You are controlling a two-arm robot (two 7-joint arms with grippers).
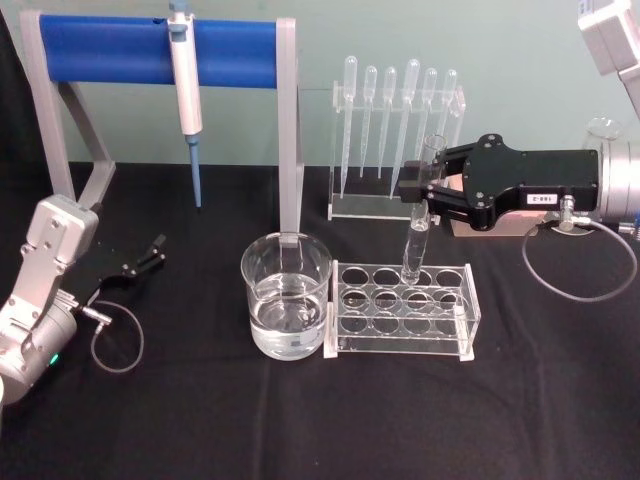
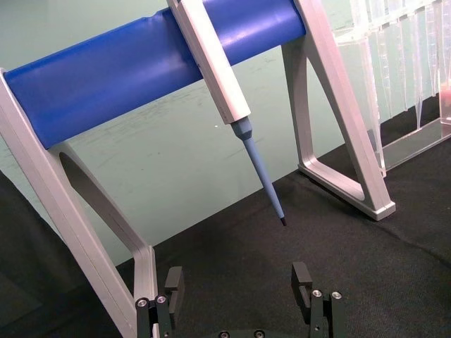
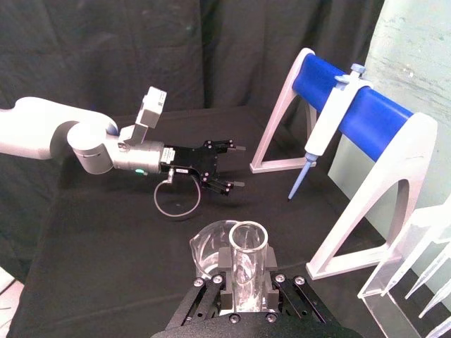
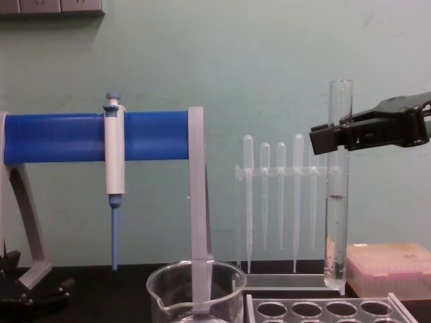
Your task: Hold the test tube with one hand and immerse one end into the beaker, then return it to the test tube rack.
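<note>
My right gripper [image 1: 418, 190] is shut on the upper part of the test tube [image 1: 414, 240], a long clear glass tube with some liquid in its lower half. The tube [image 4: 337, 222] hangs upright, and its round bottom sits just above the back row of the clear rack [image 1: 400, 305]. In the right wrist view the tube's open rim [image 3: 248, 243] shows between the gripper's fingers [image 3: 225, 264]. The beaker [image 1: 287, 295], partly filled with clear liquid, stands left of the rack. My left gripper [image 1: 150, 255] rests open on the table at the far left, holding nothing.
A blue-and-white pipettor [image 1: 186, 90] hangs on a blue bar stand [image 1: 120, 50] behind the beaker. A clear holder with several plastic pipettes [image 1: 395, 110] stands at the back, and a pink box [image 4: 387, 269] is to its right. Black cloth covers the table.
</note>
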